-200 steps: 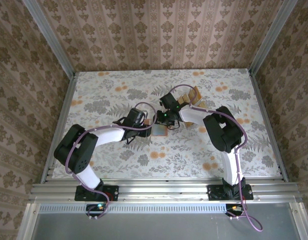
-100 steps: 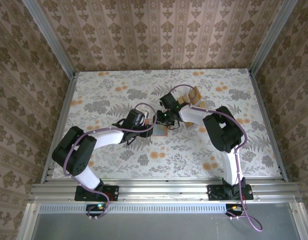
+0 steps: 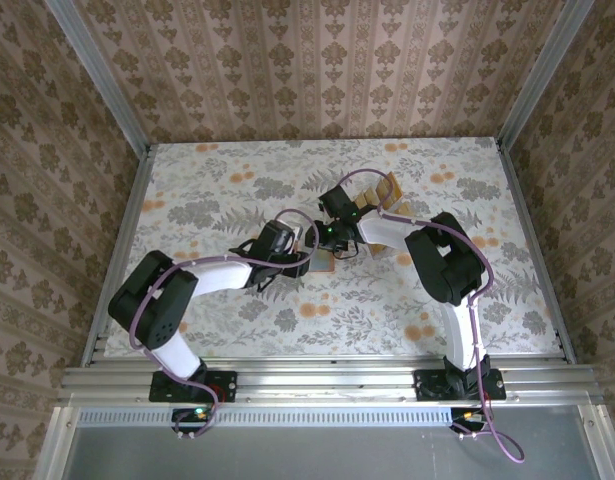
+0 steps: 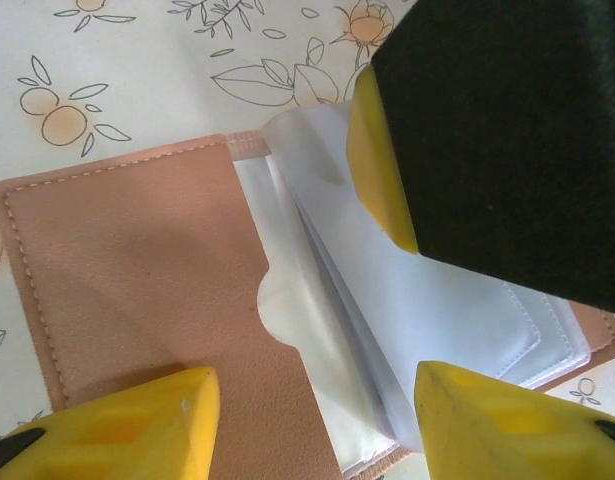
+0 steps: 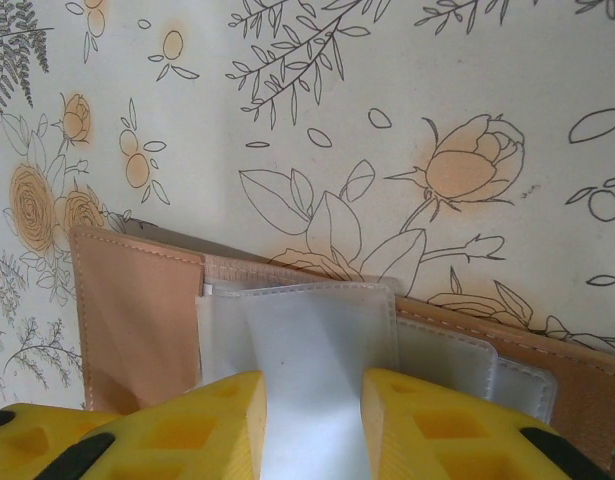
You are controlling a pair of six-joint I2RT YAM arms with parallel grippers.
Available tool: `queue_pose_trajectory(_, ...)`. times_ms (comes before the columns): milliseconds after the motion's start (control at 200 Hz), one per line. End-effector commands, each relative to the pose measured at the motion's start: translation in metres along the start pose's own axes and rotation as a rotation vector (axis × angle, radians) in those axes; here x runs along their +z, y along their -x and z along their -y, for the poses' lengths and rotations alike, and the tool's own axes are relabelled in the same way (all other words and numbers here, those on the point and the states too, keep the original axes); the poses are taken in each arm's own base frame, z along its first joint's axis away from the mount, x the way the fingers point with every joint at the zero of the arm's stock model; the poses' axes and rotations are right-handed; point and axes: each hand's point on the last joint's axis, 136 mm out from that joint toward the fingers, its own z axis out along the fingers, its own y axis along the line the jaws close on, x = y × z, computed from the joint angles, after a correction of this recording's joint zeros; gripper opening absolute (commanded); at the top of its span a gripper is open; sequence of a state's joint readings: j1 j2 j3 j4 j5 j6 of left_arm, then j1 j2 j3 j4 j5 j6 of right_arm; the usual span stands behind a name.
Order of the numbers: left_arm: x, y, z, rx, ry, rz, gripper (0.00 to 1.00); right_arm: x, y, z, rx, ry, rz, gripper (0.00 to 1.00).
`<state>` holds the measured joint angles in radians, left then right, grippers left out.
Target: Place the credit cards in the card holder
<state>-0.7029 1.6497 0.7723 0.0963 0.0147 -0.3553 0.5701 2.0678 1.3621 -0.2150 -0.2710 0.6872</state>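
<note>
Holder (image 3: 320, 262) open and face up at the middle of the top view, on the flowered table (image 3: 217, 180), between the two grippers. Left gripper (image 4: 312, 390): jaws wide apart and empty, one yellow finger at each lower corner of the left wrist view, astride the pink cover and the clear sleeves. Right gripper (image 5: 314, 400): jaws narrowed, with one clear sleeve (image 5: 317, 330) rising between its fingers at the bottom of the right wrist view. Whether that sleeve is pinched or merely straddled cannot be told. Cards (image 3: 387, 188) stand in a cluster above and to the right of the holder in the top view, near it but apart; none appears in a sleeve.

Step in hand, as judged: parting the sleeves to expose a pocket mouth. To do it well, lift one leaf alone, low and gently, since the film looks thin and springy. The other gripper should pin the cover flat so the holder neither slides nor folds shut, and the opened mouth should face the cards.
</note>
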Motion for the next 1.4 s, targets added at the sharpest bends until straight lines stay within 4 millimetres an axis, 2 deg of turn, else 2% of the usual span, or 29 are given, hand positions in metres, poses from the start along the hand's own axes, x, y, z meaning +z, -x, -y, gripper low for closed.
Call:
queue_pose_trajectory(0,0.003,0.0,-0.001,0.045,0.04,-0.009,0.55,0.009,-0.011,0.004,0.02,-0.007,-0.042,0.33)
queue_pose_trajectory(390,0.011,-0.014,-0.017,0.058,0.127,-0.051,0.53,-0.002,-0.003,-0.003,0.019,0.008,-0.02,0.36)
queue_pose_trajectory(565,0.011,-0.015,-0.017,0.054,0.125,-0.05,0.53,-0.018,0.007,-0.006,0.023,0.023,0.009,0.4)
queue_pose_trajectory(815,0.011,-0.015,-0.016,0.048,0.119,-0.047,0.53,-0.036,0.017,0.0,0.04,0.021,0.05,0.44)
queue_pose_trajectory(1390,0.011,-0.017,-0.016,0.045,0.115,-0.045,0.53,-0.015,0.0,0.007,0.072,0.039,0.005,0.44)
